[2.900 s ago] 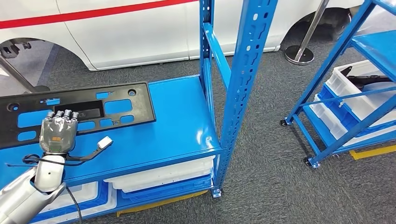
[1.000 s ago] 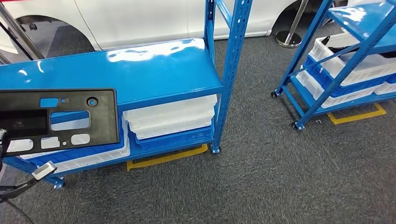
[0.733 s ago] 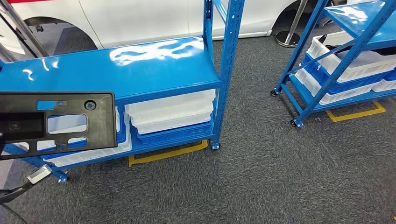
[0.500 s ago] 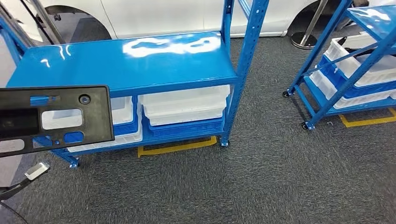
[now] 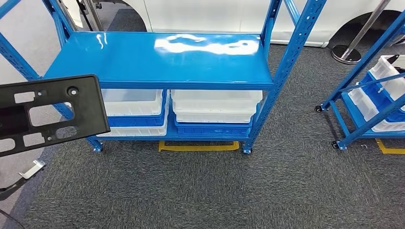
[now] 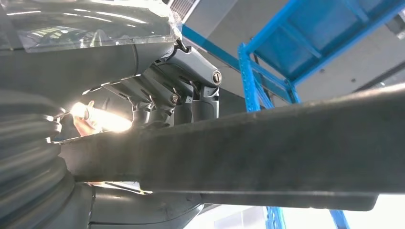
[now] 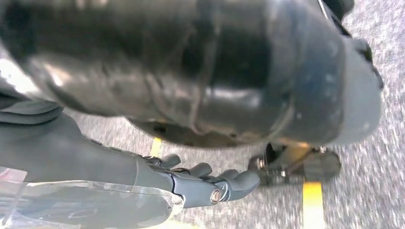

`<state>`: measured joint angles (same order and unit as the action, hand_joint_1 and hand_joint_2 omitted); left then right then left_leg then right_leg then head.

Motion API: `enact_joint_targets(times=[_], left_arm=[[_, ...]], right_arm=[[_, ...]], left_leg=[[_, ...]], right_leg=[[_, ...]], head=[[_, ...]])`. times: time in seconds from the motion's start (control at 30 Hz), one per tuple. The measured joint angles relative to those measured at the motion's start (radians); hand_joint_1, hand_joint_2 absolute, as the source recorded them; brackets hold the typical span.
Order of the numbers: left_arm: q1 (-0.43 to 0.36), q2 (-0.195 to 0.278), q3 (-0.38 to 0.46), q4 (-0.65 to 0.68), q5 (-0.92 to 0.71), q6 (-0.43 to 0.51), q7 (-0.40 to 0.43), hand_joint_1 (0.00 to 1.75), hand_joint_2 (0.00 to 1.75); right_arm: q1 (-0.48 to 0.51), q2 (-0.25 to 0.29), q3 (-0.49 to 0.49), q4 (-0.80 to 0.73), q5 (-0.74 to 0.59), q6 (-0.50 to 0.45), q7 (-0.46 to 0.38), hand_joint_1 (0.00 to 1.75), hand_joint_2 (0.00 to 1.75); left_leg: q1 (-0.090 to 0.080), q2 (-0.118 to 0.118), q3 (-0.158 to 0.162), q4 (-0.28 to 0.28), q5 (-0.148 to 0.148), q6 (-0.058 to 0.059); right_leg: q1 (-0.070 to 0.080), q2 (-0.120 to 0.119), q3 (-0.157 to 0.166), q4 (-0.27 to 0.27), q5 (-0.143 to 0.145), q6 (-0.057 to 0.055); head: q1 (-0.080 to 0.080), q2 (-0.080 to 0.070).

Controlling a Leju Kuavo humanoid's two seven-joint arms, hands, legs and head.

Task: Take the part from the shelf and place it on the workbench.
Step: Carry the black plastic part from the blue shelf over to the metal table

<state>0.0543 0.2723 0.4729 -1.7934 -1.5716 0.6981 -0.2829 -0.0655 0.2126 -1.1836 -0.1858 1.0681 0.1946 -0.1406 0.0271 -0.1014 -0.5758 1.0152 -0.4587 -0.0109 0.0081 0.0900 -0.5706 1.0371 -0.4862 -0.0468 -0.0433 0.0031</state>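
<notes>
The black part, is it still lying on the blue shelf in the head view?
No, the black part is off the blue shelf, held out in front of it over the floor.

Three cameras: one high on the body, one behind each wrist.

The head view looks forward and down from high, at some distance, onto the blue shelf (image 5: 162, 55), the grey carpet floor (image 5: 229, 191) and, at its left edge, the black part (image 5: 47, 114). The left wrist view sits very near behind the left hand (image 6: 181, 86) and faces upward along the same black part, with blue shelf posts behind; these two views share the part and the shelf. The right wrist view looks down, very close, past the right hand (image 7: 191, 179) to the same carpet floor.
</notes>
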Motion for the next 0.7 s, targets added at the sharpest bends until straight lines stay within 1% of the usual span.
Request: enact_joint_targets(times=[0.03, 0.07, 0.1, 0.13, 0.17, 0.2, 0.23, 0.27, 0.3, 0.33, 0.37, 0.4, 0.43, 0.47, 0.53, 0.57, 0.6, 0.63, 0.67, 0.7], left_arm=[[0.004, 0.003, -0.003, 0.0, 0.0, 0.0, 0.002, 1.75, 1.75], [0.007, 0.007, -0.005, 0.001, 0.0, 0.0, 0.007, 1.75, 1.75], [0.007, 0.012, -0.007, 0.002, 0.0, -0.002, 0.015, 1.75, 1.75], [0.007, 0.017, -0.009, 0.002, 0.0, -0.004, 0.026, 1.75, 1.75], [0.008, 0.022, -0.011, 0.003, 0.0, -0.009, 0.041, 1.75, 1.75], [0.012, 0.027, -0.013, 0.004, 0.0, -0.013, 0.057, 1.75, 1.75], [0.022, 0.033, -0.015, 0.004, 0.0, -0.016, 0.074, 1.75, 1.75], [0.037, 0.04, -0.016, 0.004, 0.0, -0.017, 0.094, 1.75, 1.75], [0.054, 0.046, -0.017, 0.003, 0.0, -0.017, 0.112, 1.75, 1.75], [0.072, 0.054, -0.017, 0.0, 0.0, -0.016, 0.131, 1.75, 1.75], [0.09, 0.06, -0.016, -0.004, 0.0, -0.013, 0.147, 1.75, 1.75], [0.106, 0.066, -0.015, -0.01, 0.001, -0.01, 0.157, 1.75, 1.75], [0.121, 0.072, -0.014, -0.016, 0.001, -0.007, 0.165, 1.75, 1.75], [0.134, 0.076, -0.013, -0.022, 0.001, -0.005, 0.169, 1.75, 1.75], [0.154, 0.081, -0.01, -0.028, 0.001, -0.004, 0.174, 1.75, 1.75], [0.161, 0.082, -0.01, -0.031, 0.001, -0.004, 0.175, 1.75, 1.75], [0.166, 0.084, -0.009, -0.034, 0.001, -0.004, 0.177, 1.75, 1.75], [0.169, 0.085, -0.009, -0.037, 0.001, -0.004, 0.177, 1.75, 1.75], [0.171, 0.086, -0.009, -0.039, 0.0, -0.004, 0.177, 1.75, 1.75], [0.171, 0.086, -0.009, -0.04, 0.0, -0.004, 0.178, 1.75, 1.75]], right_arm=[[-0.001, 0.001, 0.0, 0.0, 0.001, 0.0, 0.0, 0.0, 0.0], [0.0, 0.002, 0.0, 0.0, 0.002, 0.0, 0.0, 0.0, 0.0], [0.0, 0.003, 0.0, 0.0, 0.003, 0.0, 0.0, 0.0, 0.0], [0.001, 0.004, 0.0, 0.0, 0.004, 0.0, 0.0, 0.0, 0.0], [0.002, 0.004, 0.001, 0.0, 0.006, 0.0, 0.0, 0.0, 0.0], [0.002, 0.005, 0.001, 0.0, 0.008, 0.0, 0.0, 0.0, 0.0], [0.002, 0.005, 0.002, 0.0, 0.012, 0.0, 0.0, 0.0, 0.0], [0.002, 0.005, 0.004, 0.0, 0.018, 0.001, 0.0, 0.0, 0.0], [0.002, 0.006, 0.006, 0.0, 0.024, 0.002, 0.0, 0.0, 0.0], [0.002, 0.008, 0.009, 0.0, 0.031, 0.003, 0.0, 0.0, 0.0], [0.002, 0.009, 0.014, 0.0, 0.036, 0.003, 0.0, 0.0, 0.0], [0.002, 0.011, 0.018, 0.0, 0.04, 0.003, 0.0, 0.0, 0.0], [0.002, 0.012, 0.022, 0.0, 0.043, 0.003, 0.0, 0.0, 0.0], [0.002, 0.013, 0.025, 0.0, 0.044, 0.002, 0.0, 0.0, 0.0], [0.001, 0.013, 0.028, 0.0, 0.044, 0.002, 0.0, 0.0, 0.0], [0.0, 0.013, 0.028, 0.0, 0.044, 0.003, 0.0, 0.0, 0.0], [0.0, 0.013, 0.028, 0.0, 0.044, 0.003, 0.0, 0.0, 0.0], [0.0, 0.013, 0.029, 0.0, 0.044, 0.003, 0.0, 0.0, 0.0], [0.0, 0.013, 0.029, 0.0, 0.044, 0.003, 0.0, 0.0, 0.0], [0.0, 0.013, 0.029, 0.0, 0.044, 0.003, 0.0, 0.0, 0.0]], left_leg=[[0.004, -0.008, -0.004, -0.001, 0.001, -0.006], [0.002, 0.0, -0.008, 0.004, -0.003, -0.01], [0.0, 0.018, -0.018, 0.023, -0.017, -0.014], [-0.001, 0.042, -0.034, 0.056, -0.039, -0.016], [-0.003, 0.068, -0.059, 0.112, -0.069, -0.02], [-0.001, 0.082, -0.088, 0.174, -0.098, -0.025], [0.001, 0.09, -0.11, 0.224, -0.115, -0.03], [0.004, 0.095, -0.121, 0.25, -0.117, -0.035], [0.006, 0.099, -0.109, 0.232, -0.098, -0.039], [0.009, 0.109, -0.08, 0.179, -0.066, -0.043], [0.009, 0.131, -0.045, 0.113, -0.04, -0.047], [0.008, 0.15, -0.015, 0.056, -0.02, -0.044], [0.005, 0.164, 0.004, 0.021, -0.012, -0.038], [0.002, 0.168, 0.008, 0.008, -0.013, -0.029], [0.0, 0.143, 0.004, 0.009, -0.01, -0.011], [0.002, 0.132, 0.002, 0.008, -0.006, -0.004], [0.003, 0.121, -0.001, 0.006, -0.002, 0.003], [0.005, 0.112, -0.003, 0.004, 0.002, 0.01], [0.005, 0.103, -0.007, 0.004, 0.005, 0.015], [0.003, 0.093, -0.01, 0.004, 0.007, 0.019]], right_leg=[[-0.003, -0.014, 0.003, -0.009, 0.003, 0.002], [-0.006, -0.028, 0.008, -0.021, 0.008, 0.003], [-0.01, -0.043, 0.013, -0.033, 0.012, 0.003], [-0.013, -0.057, 0.017, -0.041, 0.016, 0.004], [-0.012, -0.071, 0.018, -0.044, 0.017, 0.002], [-0.011, -0.086, 0.018, -0.043, 0.016, 0.001], [-0.011, -0.1, 0.016, -0.041, 0.015, 0.001], [-0.012, -0.114, 0.015, -0.038, 0.013, 0.002], [-0.013, -0.127, 0.014, -0.034, 0.01, 0.004], [-0.014, -0.138, 0.013, -0.029, 0.006, 0.008], [-0.015, -0.149, 0.012, -0.021, 0.0, 0.013], [-0.013, -0.159, 0.011, -0.012, -0.006, 0.02], [-0.01, -0.168, 0.011, -0.006, -0.012, 0.026], [-0.006, -0.177, 0.011, -0.002, -0.015, 0.03], [-0.004, -0.197, 0.015, -0.002, -0.018, 0.037], [-0.006, -0.194, 0.015, 0.003, -0.024, 0.041], [-0.008, -0.178, 0.009, 0.02, -0.04, 0.046], [-0.011, -0.155, -0.005, 0.055, -0.067, 0.05], [-0.013, -0.127, -0.029, 0.113, -0.103, 0.052], [-0.013, -0.108, -0.059, 0.179, -0.139, 0.053]], head=[[0.001, 0.0], [0.001, 0.0], [0.0, 0.0], [0.0, 0.0], [-0.001, 0.0], [-0.001, 0.0], [-0.001, 0.0], [-0.001, 0.0], [-0.001, 0.0], [-0.001, 0.0], [-0.001, 0.0], [-0.001, 0.0], [-0.001, 0.0], [-0.002, 0.0], [-0.002, 0.0], [-0.001, 0.0], [-0.001, 0.0], [-0.001, 0.0], [-0.001, 0.0], [-0.001, 0.0]])
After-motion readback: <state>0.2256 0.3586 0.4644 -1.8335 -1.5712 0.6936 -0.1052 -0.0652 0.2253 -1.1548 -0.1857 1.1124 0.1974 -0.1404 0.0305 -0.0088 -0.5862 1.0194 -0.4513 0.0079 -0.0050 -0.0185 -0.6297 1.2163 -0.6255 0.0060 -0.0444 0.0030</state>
